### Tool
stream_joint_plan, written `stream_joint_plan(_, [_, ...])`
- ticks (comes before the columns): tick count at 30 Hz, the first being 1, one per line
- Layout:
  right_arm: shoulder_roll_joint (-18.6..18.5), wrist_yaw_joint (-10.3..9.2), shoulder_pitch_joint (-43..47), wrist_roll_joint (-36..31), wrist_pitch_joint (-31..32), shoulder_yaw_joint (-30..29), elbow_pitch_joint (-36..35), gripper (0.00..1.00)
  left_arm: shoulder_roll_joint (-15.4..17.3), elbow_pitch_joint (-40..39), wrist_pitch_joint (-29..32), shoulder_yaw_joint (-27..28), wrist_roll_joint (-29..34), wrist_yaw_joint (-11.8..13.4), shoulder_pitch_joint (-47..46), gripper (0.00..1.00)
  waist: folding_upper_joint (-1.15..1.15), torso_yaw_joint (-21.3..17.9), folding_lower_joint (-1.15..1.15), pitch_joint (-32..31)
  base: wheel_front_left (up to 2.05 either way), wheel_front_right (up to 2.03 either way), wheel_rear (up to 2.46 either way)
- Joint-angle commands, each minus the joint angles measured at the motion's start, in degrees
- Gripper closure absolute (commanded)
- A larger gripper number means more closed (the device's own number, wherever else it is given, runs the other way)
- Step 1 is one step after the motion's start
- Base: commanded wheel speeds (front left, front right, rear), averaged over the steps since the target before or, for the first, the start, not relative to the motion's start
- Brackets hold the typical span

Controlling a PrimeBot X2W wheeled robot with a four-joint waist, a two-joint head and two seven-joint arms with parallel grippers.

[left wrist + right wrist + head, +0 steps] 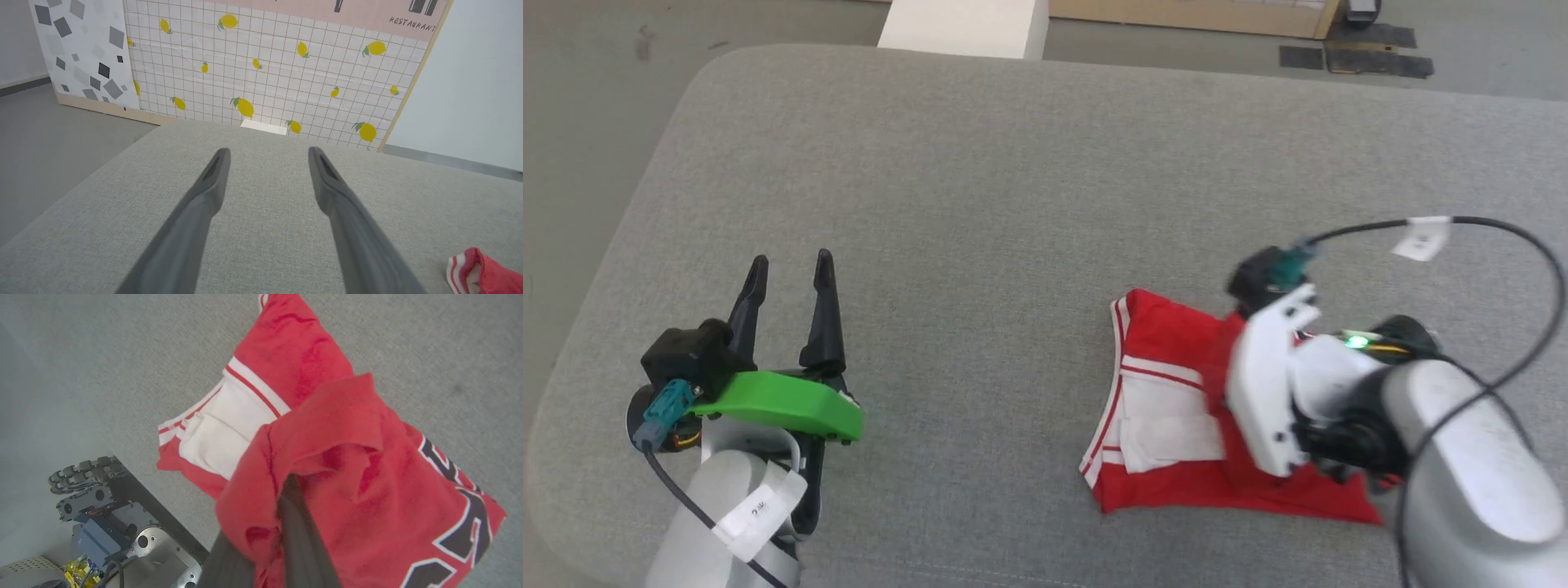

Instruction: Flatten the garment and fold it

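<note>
While right pincer [291,486] grips one garment [327,416], left pincer [791,269] hovers spread.

One garment [1168,331], two tools [792,257] [291,490]

The left gripper [792,258] has two long black fingers [823,310] tapering to points, and a bright green curved cover [784,404]. Its black camera block [694,349] carries a teal plug [668,403] and a black cable [674,486] with a white label [758,510]. The right arm [1470,457] is silver-grey, with a white bracket [1266,400], a green light [1356,340] and a white-tagged black lead [1515,233]. The base [135,498] is silver-grey metal with round holes.
</note>
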Motion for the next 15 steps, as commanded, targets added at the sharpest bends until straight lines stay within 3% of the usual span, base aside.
stream_joint_plan(1, [0.99, -0.09, -1.54, 0.00, -1.23, 1.04, 1.37, 1.00, -0.26, -0.01, -0.26, -0.08, -0.41, -0.16, 0.26, 0.00, 0.00, 0.58, 0.00, 0.50, 0.00, 0.00, 0.00])
stream_joint_plan(15, [7.24, -0.09, -7.42, -3.46, -12.01, 6.40, 18.87, 1.00, -1.66, -0.10, -0.26, 0.15, 0.12, -0.62, -0.94, 0.00, 0.00, 2.79, 0.00, 3.86, 0.00, 0.00, 0.00])
